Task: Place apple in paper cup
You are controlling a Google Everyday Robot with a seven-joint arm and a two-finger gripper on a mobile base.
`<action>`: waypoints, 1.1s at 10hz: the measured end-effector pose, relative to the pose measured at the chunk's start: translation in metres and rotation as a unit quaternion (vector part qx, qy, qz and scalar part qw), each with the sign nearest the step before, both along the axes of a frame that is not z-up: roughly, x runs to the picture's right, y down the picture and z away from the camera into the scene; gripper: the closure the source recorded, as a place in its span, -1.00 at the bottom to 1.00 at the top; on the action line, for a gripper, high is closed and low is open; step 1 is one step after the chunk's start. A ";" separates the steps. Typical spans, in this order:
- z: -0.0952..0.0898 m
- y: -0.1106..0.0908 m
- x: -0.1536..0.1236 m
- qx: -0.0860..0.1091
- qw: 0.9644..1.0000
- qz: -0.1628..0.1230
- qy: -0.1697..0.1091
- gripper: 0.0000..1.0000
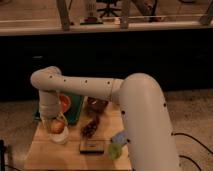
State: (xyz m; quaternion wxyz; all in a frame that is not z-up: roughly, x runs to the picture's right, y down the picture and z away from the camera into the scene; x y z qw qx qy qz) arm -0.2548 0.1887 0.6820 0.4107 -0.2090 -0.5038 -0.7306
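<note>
Camera view: apple [57,127] rests atop paper cup [60,138], just beneath jaws.

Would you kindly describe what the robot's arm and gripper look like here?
The arm is a smooth cream-white shell of thick rounded tubes with bulbous joints, and a row of small dark dots runs along its horizontal link. It widens into a bulky segment at the right. The gripper, equally pale, is at lower left, just above the white paper cup.

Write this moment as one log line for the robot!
round orange-red apple: at mouth of white paper cup | gripper: directly over apple | cup: upright, left part of light wooden table
</note>
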 end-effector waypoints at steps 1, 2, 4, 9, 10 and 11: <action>0.000 -0.001 -0.001 0.000 1.000 0.000 -0.001 0.82; 0.000 -0.001 0.000 -0.001 1.000 0.000 -0.002 0.66; 0.001 -0.002 0.002 -0.004 1.000 -0.002 -0.001 0.21; 0.003 -0.003 0.004 -0.011 1.000 0.000 -0.003 -0.60; 0.004 -0.003 0.005 -0.013 1.000 0.001 -0.004 -0.60; 0.004 -0.003 0.004 -0.014 1.000 0.000 -0.005 -0.60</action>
